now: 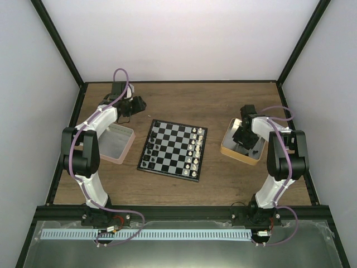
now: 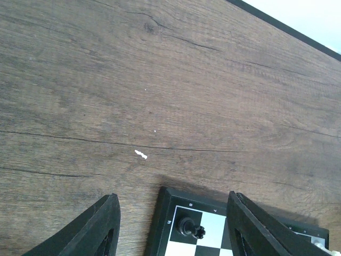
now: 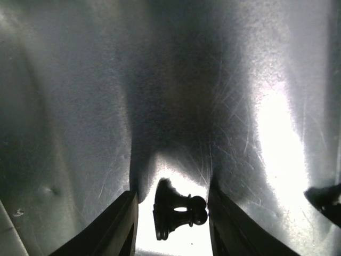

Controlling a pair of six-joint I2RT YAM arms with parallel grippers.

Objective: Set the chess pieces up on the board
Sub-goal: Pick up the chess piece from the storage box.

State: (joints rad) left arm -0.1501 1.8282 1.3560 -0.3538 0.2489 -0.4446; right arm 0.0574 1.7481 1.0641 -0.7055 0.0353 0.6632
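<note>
The board (image 1: 174, 146) lies mid-table, with black chess pieces (image 1: 149, 152) along its left side and white ones along its right. My left gripper (image 1: 135, 104) hovers open beyond the board's far-left corner. In the left wrist view its jaws (image 2: 171, 198) frame the board's rim (image 2: 162, 213) and a black rook (image 2: 191, 228) standing on the corner square. My right gripper (image 1: 244, 138) reaches down into the tan tray (image 1: 227, 146). There, the right gripper (image 3: 171, 192) stands open astride a black pawn (image 3: 178, 210) that lies on its side, with a gap to each finger.
A pink-rimmed clear box (image 1: 115, 143) sits left of the board, under the left arm. Another dark piece (image 3: 325, 198) lies at the right edge of the shiny tray floor. Black frame rails border the wooden table at the back and sides.
</note>
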